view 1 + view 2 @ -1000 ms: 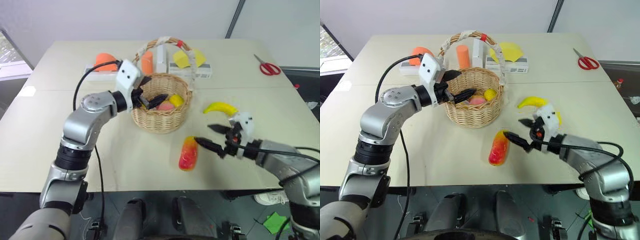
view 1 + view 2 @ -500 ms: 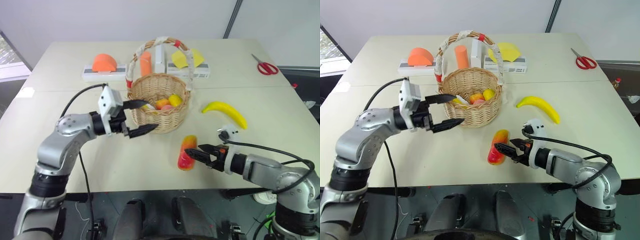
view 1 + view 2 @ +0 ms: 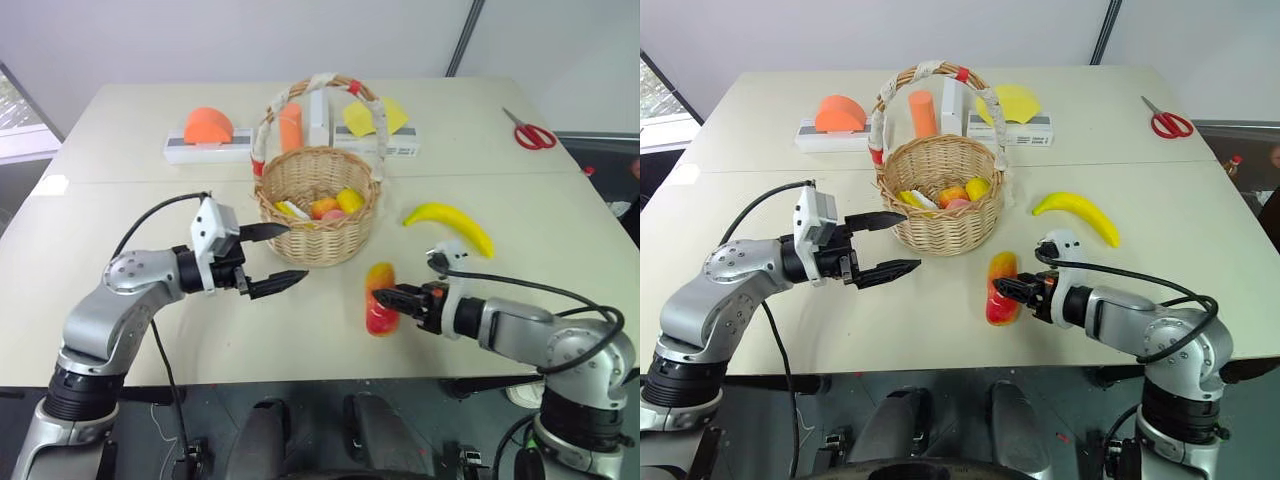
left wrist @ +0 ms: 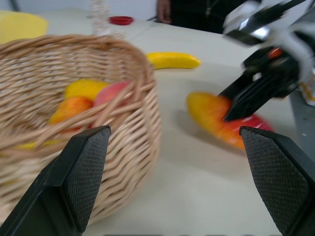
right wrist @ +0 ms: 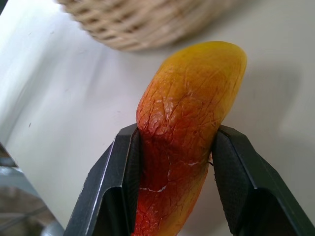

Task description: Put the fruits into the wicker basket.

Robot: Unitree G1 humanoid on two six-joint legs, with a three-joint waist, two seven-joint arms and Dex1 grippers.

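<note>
The right tool [image 3: 1008,290] had just clamped onto the elongated red-to-yellow mango-like fruit [image 3: 999,289] lying on the tabletop [image 3: 1120,150] beside the round woven wicker basket [image 3: 938,205], ready for lifting, while the left tool [image 3: 887,243], spread empty, had drawn back from it.

Wicker basket [image 3: 940,195] stands mid-desk [image 3: 770,320], peach [image 3: 953,196] and other small items inside. Mango [image 3: 999,288] lies on desk just in front-right of basket, between the jaws of right gripper [image 3: 1012,290]. Banana [image 3: 1076,213] lies right of basket, behind mango. Left gripper [image 3: 885,243] hovers just left-front of basket. Foam shapes on blocks [image 3: 840,120] behind basket; scissors [image 3: 1166,120] far back right
</note>
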